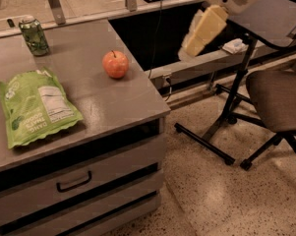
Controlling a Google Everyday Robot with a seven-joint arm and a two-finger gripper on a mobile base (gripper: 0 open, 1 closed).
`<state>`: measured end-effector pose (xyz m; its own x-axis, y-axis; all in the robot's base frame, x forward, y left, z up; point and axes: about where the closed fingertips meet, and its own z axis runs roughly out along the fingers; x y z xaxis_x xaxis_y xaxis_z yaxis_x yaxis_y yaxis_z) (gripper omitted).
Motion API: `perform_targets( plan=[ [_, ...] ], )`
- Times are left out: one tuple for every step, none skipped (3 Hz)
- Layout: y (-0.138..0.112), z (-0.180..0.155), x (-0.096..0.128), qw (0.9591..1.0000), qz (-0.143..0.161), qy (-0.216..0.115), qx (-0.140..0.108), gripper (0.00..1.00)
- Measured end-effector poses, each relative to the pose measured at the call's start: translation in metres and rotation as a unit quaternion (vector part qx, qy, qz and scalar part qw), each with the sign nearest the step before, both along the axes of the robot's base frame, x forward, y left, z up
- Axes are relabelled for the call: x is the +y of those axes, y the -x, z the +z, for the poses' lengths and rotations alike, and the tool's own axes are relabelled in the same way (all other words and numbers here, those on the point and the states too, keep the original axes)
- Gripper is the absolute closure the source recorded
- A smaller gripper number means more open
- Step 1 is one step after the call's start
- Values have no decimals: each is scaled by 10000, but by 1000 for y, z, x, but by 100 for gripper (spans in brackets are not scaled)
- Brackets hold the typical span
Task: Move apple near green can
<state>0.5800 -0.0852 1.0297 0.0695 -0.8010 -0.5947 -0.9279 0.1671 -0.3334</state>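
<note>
A red-orange apple (115, 64) with a short dark stem sits on the grey counter (88, 48), near its right edge. The green can (34, 35) stands upright at the counter's far left corner, well to the left of the apple. My gripper (192, 44) hangs from a white arm at the upper right. It is in the air to the right of the counter, above the dark gap, a good way right of the apple and slightly higher. It holds nothing that I can see.
A flat bright-green snack bag (34, 106) lies on the counter's front left. A drawer (74, 182) sits below the counter. A black stand (236, 92) and a brown chair (280, 97) are on the speckled floor at right. A white cloth (234, 45) lies on the ledge behind.
</note>
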Motion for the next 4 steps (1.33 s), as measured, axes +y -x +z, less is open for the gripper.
perform_targets(
  plan=[
    [-44,-1,50,9952,334,-917,63,0],
    [-85,-29,105,9886,456,-1395,321,0],
    [-85,-29,105,9886,457,-1395,322,0],
    [-86,-54,111,9847,484,-1612,457,0]
  ],
)
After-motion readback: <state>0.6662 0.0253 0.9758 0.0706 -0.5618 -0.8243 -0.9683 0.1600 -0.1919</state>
